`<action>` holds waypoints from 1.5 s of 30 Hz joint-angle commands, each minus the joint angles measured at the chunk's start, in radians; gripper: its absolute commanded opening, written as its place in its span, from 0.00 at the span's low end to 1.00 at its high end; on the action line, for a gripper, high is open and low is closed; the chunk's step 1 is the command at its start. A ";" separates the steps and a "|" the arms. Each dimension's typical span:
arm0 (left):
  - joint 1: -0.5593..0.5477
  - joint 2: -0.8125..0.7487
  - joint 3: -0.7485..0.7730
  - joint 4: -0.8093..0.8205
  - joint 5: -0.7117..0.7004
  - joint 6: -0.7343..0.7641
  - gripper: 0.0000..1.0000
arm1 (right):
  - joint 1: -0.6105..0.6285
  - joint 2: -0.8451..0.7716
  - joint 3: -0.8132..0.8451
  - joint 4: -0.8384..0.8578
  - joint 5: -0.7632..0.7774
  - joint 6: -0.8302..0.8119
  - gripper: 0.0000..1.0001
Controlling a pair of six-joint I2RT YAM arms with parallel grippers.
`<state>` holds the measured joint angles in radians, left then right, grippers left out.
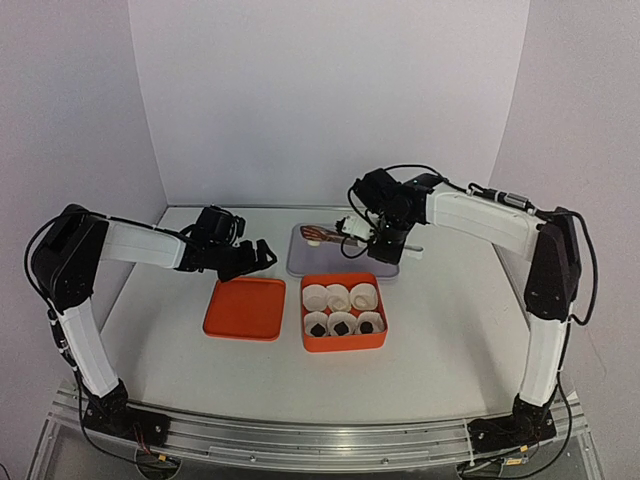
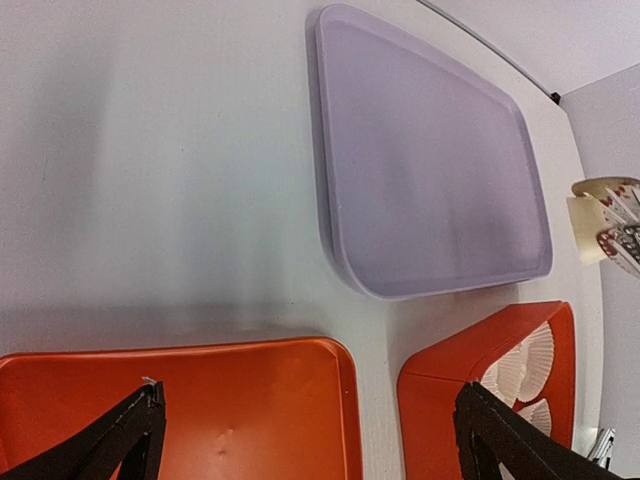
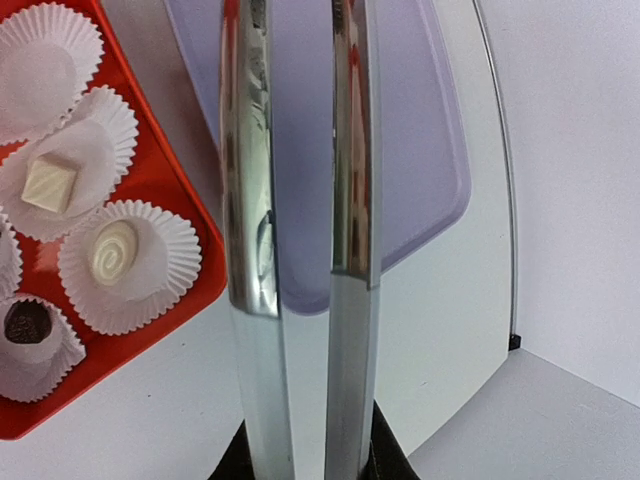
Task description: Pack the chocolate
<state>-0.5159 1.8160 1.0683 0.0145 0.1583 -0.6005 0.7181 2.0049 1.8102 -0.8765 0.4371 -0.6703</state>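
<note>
An orange box holds six white paper cups. Three dark chocolates sit in the near row. Cream-white chocolates sit in the far row: a square one and a swirled one show in the right wrist view, beside a dark one. My right gripper is shut on metal tongs, held above the table behind the box; the tongs hold a cream-white chocolate. My left gripper is open and empty above the orange lid's right edge.
The orange lid lies flat left of the box. An empty lilac tray lies behind the box. White walls close the table at the back and sides.
</note>
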 commanded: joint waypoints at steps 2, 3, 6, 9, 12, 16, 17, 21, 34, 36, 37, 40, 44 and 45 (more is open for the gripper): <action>0.004 -0.105 -0.060 0.063 0.002 -0.042 1.00 | 0.093 -0.195 -0.166 0.039 -0.009 0.071 0.06; 0.004 -0.116 -0.069 0.048 -0.008 -0.044 1.00 | 0.110 -0.226 -0.201 0.039 -0.020 0.080 0.06; 0.004 -0.142 -0.079 -0.011 -0.052 -0.052 1.00 | 0.145 -0.289 -0.286 0.039 -0.038 0.112 0.06; 0.004 -0.176 -0.106 -0.060 -0.077 -0.071 1.00 | 0.164 -0.314 -0.332 0.039 -0.029 0.140 0.06; 0.004 -0.215 -0.132 -0.090 -0.106 -0.092 1.00 | 0.178 -0.306 -0.354 0.038 0.000 0.158 0.06; 0.004 -0.252 -0.150 -0.145 -0.151 -0.113 1.00 | 0.179 -0.260 -0.351 0.039 0.077 0.176 0.06; 0.004 -0.260 -0.155 -0.158 -0.166 -0.119 1.00 | 0.179 -0.246 -0.347 0.039 0.086 0.180 0.06; 0.004 -0.281 -0.174 -0.204 -0.212 -0.155 1.00 | 0.179 -0.194 -0.330 0.039 0.099 0.209 0.06; 0.005 -0.315 -0.227 -0.312 -0.306 -0.260 1.00 | 0.179 -0.156 -0.354 0.047 0.052 0.325 0.07; 0.005 -0.306 -0.216 -0.345 -0.319 -0.285 1.00 | 0.178 -0.160 -0.362 0.047 0.042 0.344 0.08; 0.005 -0.301 -0.212 -0.355 -0.324 -0.297 1.00 | 0.179 -0.164 -0.369 0.047 0.032 0.350 0.08; 0.005 -0.297 -0.213 -0.366 -0.332 -0.314 1.00 | 0.181 -0.183 -0.385 0.046 0.015 0.365 0.09; 0.005 -0.298 -0.218 -0.376 -0.349 -0.332 1.00 | 0.183 -0.197 -0.400 0.046 -0.014 0.371 0.09; 0.005 -0.297 -0.216 -0.377 -0.350 -0.332 1.00 | 0.184 -0.196 -0.402 0.046 -0.019 0.372 0.09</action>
<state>-0.5159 1.5360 0.8482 -0.3342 -0.1529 -0.8980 0.8955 1.8496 1.4101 -0.8507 0.4559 -0.3352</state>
